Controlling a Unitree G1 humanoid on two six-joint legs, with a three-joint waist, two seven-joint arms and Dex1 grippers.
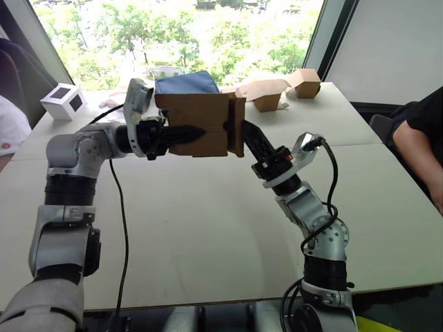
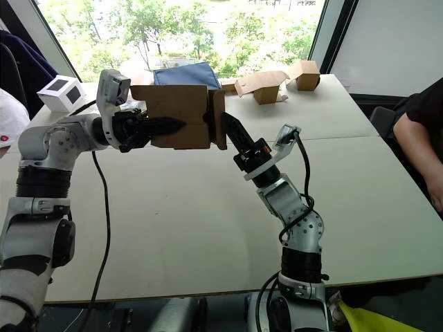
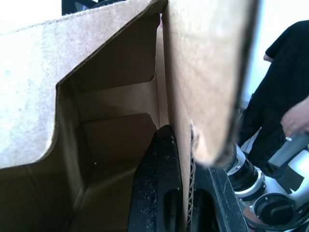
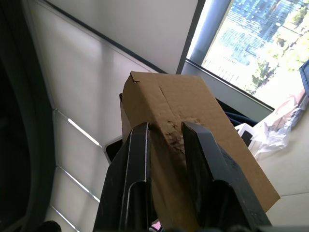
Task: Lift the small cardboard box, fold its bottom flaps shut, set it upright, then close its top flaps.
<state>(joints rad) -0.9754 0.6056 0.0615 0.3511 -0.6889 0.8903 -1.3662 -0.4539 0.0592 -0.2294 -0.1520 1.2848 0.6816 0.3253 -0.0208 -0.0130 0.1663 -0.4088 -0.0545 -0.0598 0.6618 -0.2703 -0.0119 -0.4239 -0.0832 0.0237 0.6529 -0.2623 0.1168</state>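
1. Gripping the plain brown small cardboard box [image 1: 197, 124] from the robot's left: left gripper [image 1: 185, 133], black fingers clamped over one wall, holding the box lifted clear above the white table [image 1: 208, 228]. Reaching up from the robot's right: right gripper [image 1: 250, 143], fingers slightly apart, tips pressing against the brown cardboard flap [image 1: 239, 126] standing at the box's right end.
2. Showing the same scene from the right eye: a white cube with dark panels [image 2: 62, 93] sitting at the table's far left corner, lighter tan cardboard boxes [image 2: 277, 81] grouped at the far edge, a blue cloth [image 2: 185, 75] lying behind the held box, a person's arm [image 2: 419, 149] resting at the right edge.
3. Looking along the left wrist: one black finger [image 3: 157, 193] lying inside the open box, the other outside, wall squeezed between.
4. Looking along the right wrist: two black fingers [image 4: 140, 179] slightly apart, pressing against the creased outside of the box.
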